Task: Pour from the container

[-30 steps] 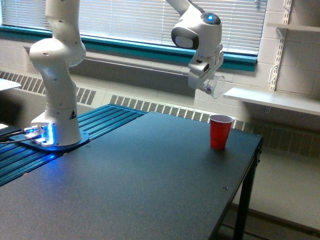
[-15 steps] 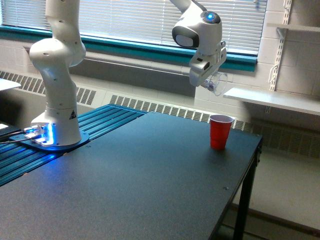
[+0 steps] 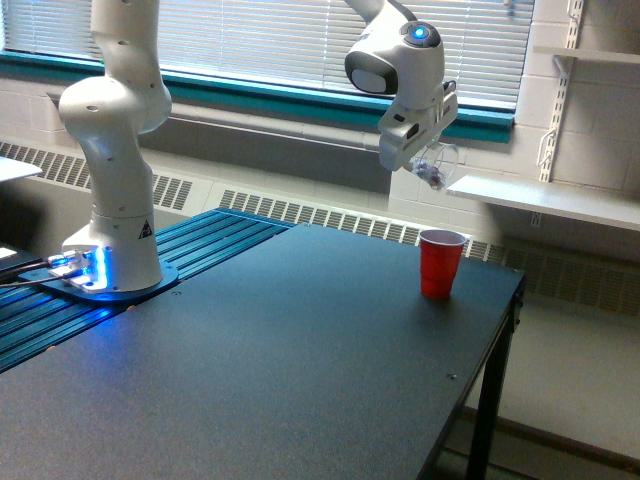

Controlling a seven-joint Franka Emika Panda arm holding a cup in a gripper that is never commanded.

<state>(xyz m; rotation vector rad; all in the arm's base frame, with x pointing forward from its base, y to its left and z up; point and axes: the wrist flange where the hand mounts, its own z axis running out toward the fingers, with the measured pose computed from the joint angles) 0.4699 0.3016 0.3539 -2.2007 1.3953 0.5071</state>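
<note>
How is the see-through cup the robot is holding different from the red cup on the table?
The clear cup is see-through; the red cup is solid red. The clear cup is up in the air, held in the pincer; the red cup stands on the dark table. The clear cup is tipped over sideways; the red cup stands upright with its mouth open upward. Both look like small plastic cups of similar size.

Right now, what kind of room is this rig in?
Probably a lab or classroom: painted block wall, window blinds over a long radiator, wall shelf, and an arm bolted beside a black table.
</note>
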